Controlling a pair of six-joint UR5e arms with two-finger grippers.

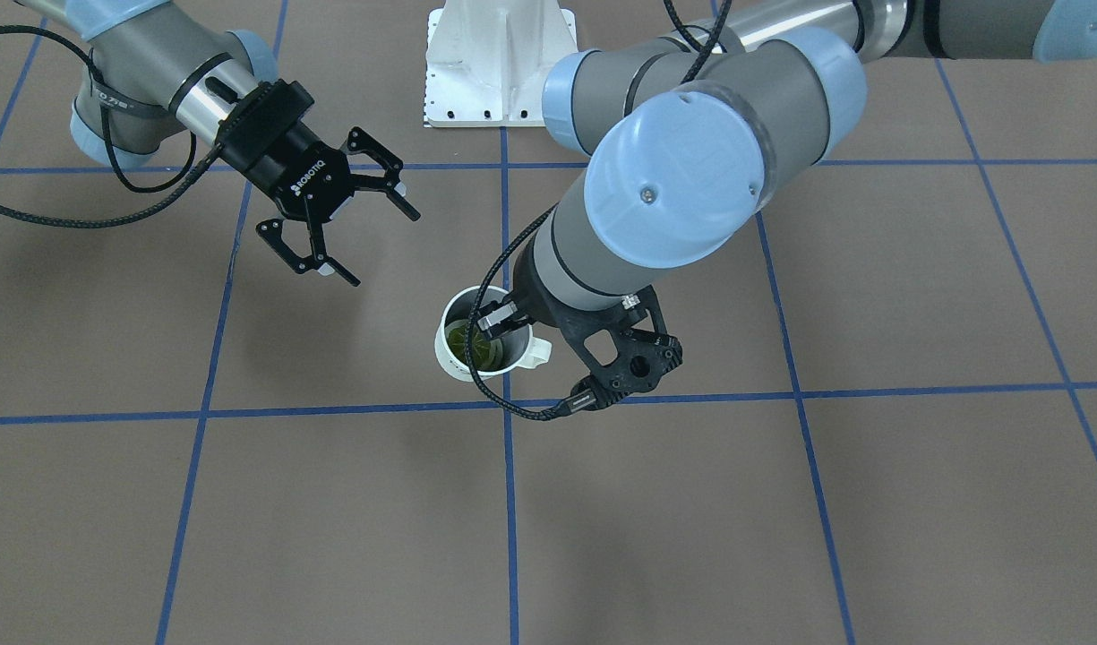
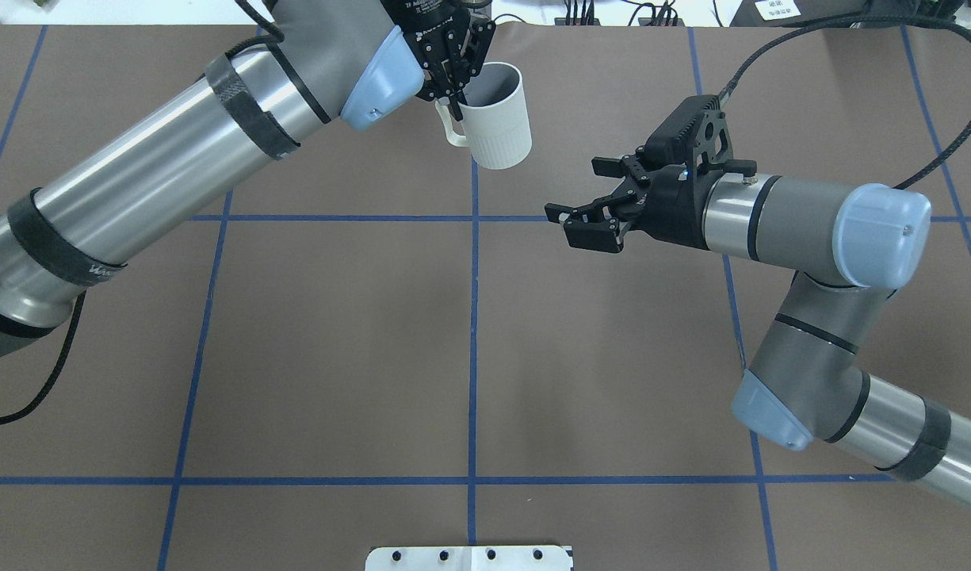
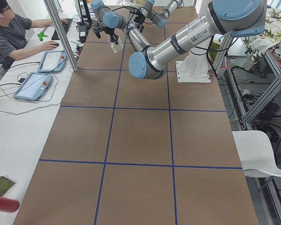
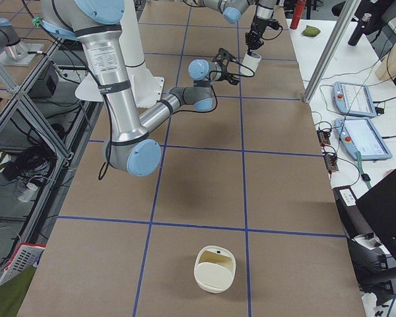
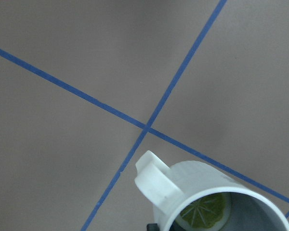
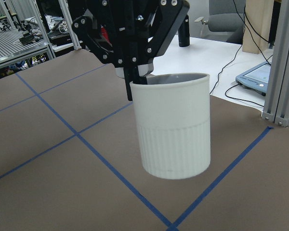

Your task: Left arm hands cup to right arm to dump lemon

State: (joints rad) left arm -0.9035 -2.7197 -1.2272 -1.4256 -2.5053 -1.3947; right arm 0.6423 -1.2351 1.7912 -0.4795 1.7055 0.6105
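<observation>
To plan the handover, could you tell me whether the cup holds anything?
It holds the lemon: the left wrist view shows it inside the cup.

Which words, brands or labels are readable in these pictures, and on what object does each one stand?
"ROBOTIQ": white letters on the right gripper.
Print on the black band of the left arm: too blurred to read.
Cup: no lettering shows.

- The cup (image 6: 173, 130): matt off-white, smooth upper wall, finely ribbed lower half.
- The left arm (image 2: 160, 159): satin silver metal tube, smooth light-blue plastic caps.
- The desk (image 2: 334, 357): matt brown, blue tape lines.
</observation>
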